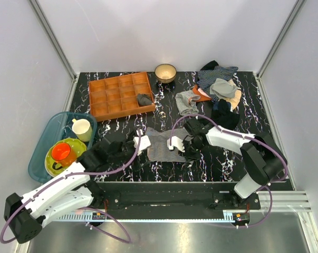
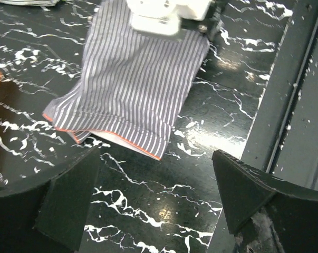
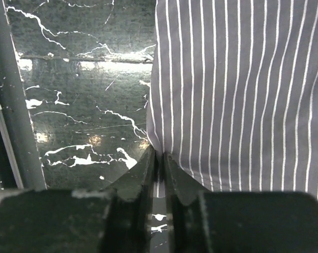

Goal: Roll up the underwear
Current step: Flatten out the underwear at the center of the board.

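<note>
- The right claw (image 3: pixel 160 159) is pressing almost together on the underwear (image 3: pixel 243 95), with the near edge of the striped cloth caught between its two dark fingers.
- The left claw (image 2: pixel 156 168) is standing wide apart and gripping nothing; its fingers (image 2: pixel 69 205) are hanging over the black marbled table (image 2: pixel 148 211).
- The underwear is lying spread on the table just ahead of the left claw's fingertips. The hem with thin orange-red edging is the side nearest that claw, and it is not touching the fingers.
- Seen from above, the underwear is sitting between the two claws, with the left claw at its left edge and the right claw at its right edge.
- Well beyond the right claw, a pile of clothes (image 1: pixel 219 87) is lying at the far side of the table.
- Well beyond the left claw, an orange divided tray (image 1: pixel 119 95) is holding a dark grey bundle (image 1: pixel 144 99) in one compartment, and a bowl (image 1: pixel 165 72) is standing just right of the tray.
- Off to the left of the left claw, a blue bin (image 1: pixel 42 142) is holding a cup (image 1: pixel 82 129).
</note>
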Controlling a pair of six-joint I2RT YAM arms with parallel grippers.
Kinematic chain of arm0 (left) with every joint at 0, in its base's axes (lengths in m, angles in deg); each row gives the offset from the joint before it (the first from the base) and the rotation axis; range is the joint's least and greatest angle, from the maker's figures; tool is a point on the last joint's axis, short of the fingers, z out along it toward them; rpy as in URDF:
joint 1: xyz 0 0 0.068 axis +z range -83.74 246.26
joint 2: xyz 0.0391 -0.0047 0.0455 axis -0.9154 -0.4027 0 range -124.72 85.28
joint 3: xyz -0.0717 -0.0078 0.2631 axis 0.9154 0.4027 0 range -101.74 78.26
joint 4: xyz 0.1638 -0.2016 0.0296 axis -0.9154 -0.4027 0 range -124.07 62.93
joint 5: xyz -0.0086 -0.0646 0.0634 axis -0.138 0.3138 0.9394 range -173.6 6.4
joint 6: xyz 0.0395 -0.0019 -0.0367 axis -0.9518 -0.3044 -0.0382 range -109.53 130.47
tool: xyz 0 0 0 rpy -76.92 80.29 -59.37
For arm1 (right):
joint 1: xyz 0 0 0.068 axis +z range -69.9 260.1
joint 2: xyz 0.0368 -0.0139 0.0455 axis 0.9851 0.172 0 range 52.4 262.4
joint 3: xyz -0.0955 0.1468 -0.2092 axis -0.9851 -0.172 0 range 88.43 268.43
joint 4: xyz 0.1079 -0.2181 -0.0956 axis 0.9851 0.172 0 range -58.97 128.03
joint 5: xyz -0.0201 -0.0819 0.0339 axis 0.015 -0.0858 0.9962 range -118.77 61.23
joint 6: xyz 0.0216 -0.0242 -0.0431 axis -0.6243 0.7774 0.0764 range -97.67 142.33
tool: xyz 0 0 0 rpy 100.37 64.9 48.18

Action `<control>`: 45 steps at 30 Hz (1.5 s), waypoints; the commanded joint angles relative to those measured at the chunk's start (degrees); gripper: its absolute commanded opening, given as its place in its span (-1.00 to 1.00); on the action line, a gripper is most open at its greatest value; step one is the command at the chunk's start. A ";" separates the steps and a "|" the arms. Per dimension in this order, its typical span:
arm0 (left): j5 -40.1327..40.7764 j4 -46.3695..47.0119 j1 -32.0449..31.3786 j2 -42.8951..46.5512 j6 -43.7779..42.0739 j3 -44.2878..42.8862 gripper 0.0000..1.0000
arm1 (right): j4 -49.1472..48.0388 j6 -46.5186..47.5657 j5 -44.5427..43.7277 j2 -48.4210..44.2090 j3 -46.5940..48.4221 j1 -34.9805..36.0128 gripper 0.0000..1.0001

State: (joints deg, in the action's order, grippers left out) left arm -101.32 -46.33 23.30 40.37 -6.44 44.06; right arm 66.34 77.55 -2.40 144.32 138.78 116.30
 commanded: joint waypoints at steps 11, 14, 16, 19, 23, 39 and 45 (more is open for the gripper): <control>9.45 6.16 -12.32 -19.58 -15.78 -0.08 0.58 | 11.27 -1.35 10.98 -6.40 6.69 -5.79 -0.99; 10.41 9.93 -12.50 -23.10 -17.98 -0.26 0.57 | 13.73 -0.21 14.14 -8.16 7.31 -8.43 -0.99; 11.12 10.91 -12.50 -24.96 -19.04 -0.87 0.54 | 14.61 0.15 15.46 -8.77 7.48 -9.39 -0.99; 12.27 11.27 -12.50 -28.65 -19.66 -1.49 0.43 | 14.88 0.24 15.64 -8.77 7.66 -9.92 -0.99; 11.92 12.32 -12.67 -30.50 -19.13 -1.49 0.36 | 15.49 0.33 15.73 -7.72 8.01 -10.01 -0.99; 14.90 11.45 -15.84 -36.04 -21.77 -2.89 -0.59 | 16.63 0.32 16.26 -6.40 8.71 -10.80 -0.99; 14.29 8.90 -15.84 -35.60 -21.50 -4.04 -1.00 | 16.90 0.15 16.34 -7.45 8.54 -11.33 -0.99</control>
State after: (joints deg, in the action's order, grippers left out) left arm -86.81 -36.85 7.69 4.16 -27.40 42.58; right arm 81.98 76.74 11.54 137.88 145.42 105.53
